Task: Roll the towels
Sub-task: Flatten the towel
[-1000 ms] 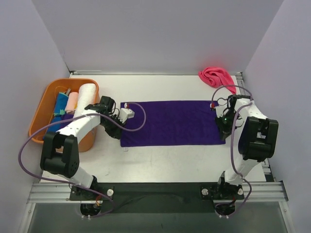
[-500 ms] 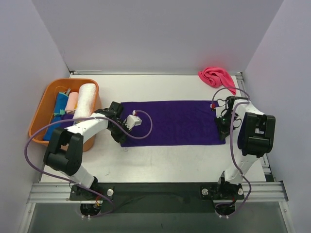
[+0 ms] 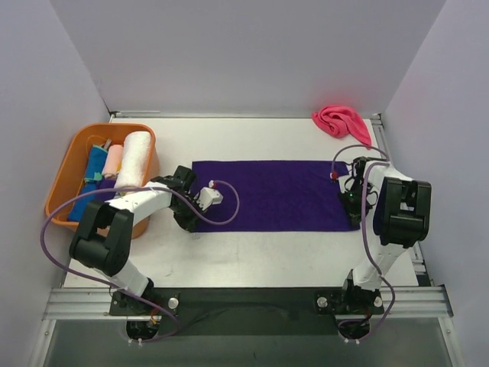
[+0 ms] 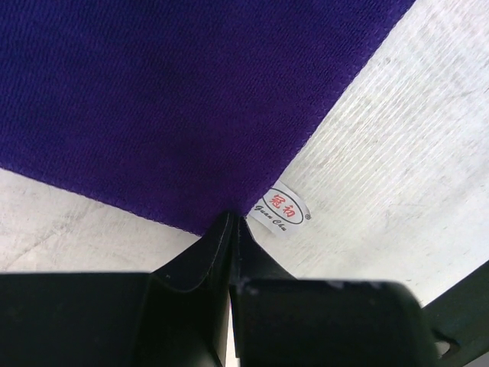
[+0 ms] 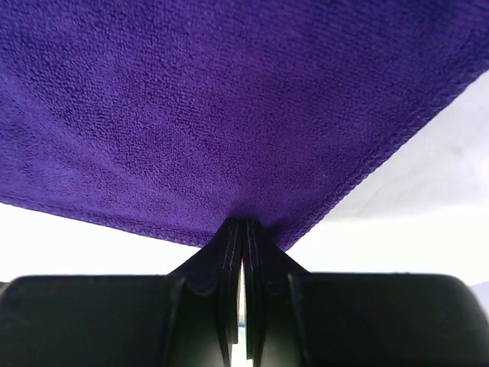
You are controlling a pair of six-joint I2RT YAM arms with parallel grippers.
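Left gripper of mine pinched the flat purple towel at its corner nearest the basket; my right gripper pinched the farthest corner. Such tiny bites could slip, leaving a crooked roll.

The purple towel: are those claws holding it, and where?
Yes: left gripper pinches the purple towel by its near left corner, right gripper by its near right corner.

The purple towel runs past both wrist views' edges.
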